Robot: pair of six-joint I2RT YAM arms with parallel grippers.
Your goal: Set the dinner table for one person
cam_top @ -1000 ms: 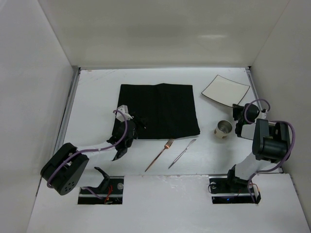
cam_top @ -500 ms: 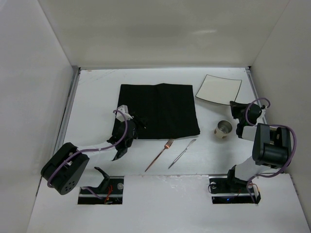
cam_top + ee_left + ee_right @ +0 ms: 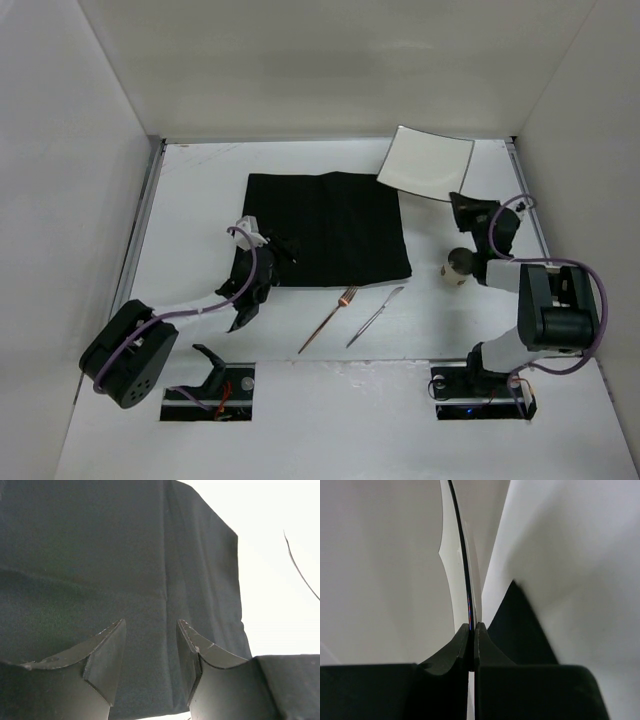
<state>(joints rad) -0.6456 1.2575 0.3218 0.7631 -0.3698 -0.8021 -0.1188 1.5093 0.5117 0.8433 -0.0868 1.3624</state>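
My right gripper [image 3: 461, 203] is shut on the near rim of a square pale plate [image 3: 425, 162] and holds it tilted above the far right of the dinner table [image 3: 195, 205]. In the right wrist view the plate [image 3: 461, 555] shows edge-on, pinched at my gripper [image 3: 472, 626]. My left gripper [image 3: 274, 248] hovers open over the near left corner of a black cloth mat [image 3: 330, 225]. The left wrist view shows nothing but mat [image 3: 100, 555] between the spread fingers of that gripper [image 3: 149, 626].
A small metal cup [image 3: 460, 266] stands right of the mat, partly behind my right arm. A copper fork [image 3: 328, 318] and a silver knife [image 3: 376, 315] lie slanted on the table near the mat's front edge. White walls enclose three sides.
The right gripper has carried the plate leftward and toward the far edge, raising it. The left arm has shifted only slightly and its gripper stays open.
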